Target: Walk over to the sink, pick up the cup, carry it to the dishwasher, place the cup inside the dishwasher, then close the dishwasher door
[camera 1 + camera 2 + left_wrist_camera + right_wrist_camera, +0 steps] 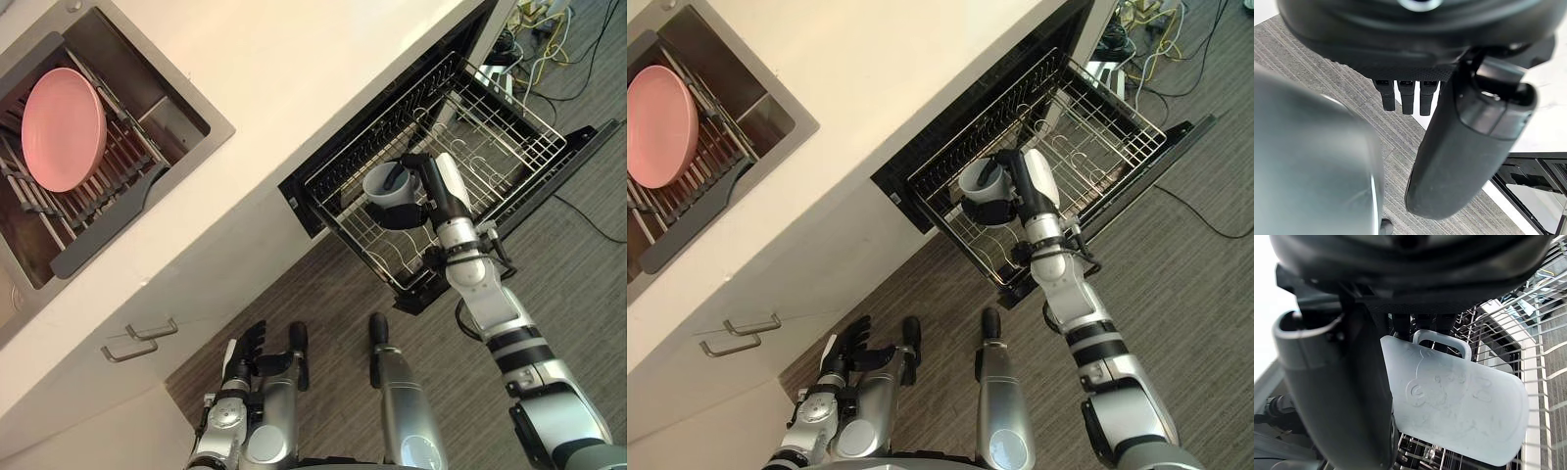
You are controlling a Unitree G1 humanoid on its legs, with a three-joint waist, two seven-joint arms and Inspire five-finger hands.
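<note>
So, the right robot hand (434,192) is clamped on the cup (382,182), a pale opaque mug. In the right wrist view the thumb (1337,382) sits against one side of the cup and the fingers go down behind it, close to its little loop handle. From the head camera the cup's mouth faces up toward the camera, a bit right of the middle of the frame. It's held over the dishwasher rack (509,147), the white wire basket that's pulled out of the machine. I honestly can't tell whether the cup touches the wires or just hangs above them.

The dishwasher door (580,155) is dropped open under the rack, toward the right edge of the frame. Over in the upper left, a pink plate (64,127) lies nearly flat in a dark drying rack (98,235) inside the steel sink (191,113), which is sunk into the pale bench (323,59).

The left robot hand (245,345) hangs at the lower left, over the grey striped floor (323,284), with loose, straight fingers and nothing in it. Two drawer handles (142,341) show on the cabinet front just beside it.
</note>
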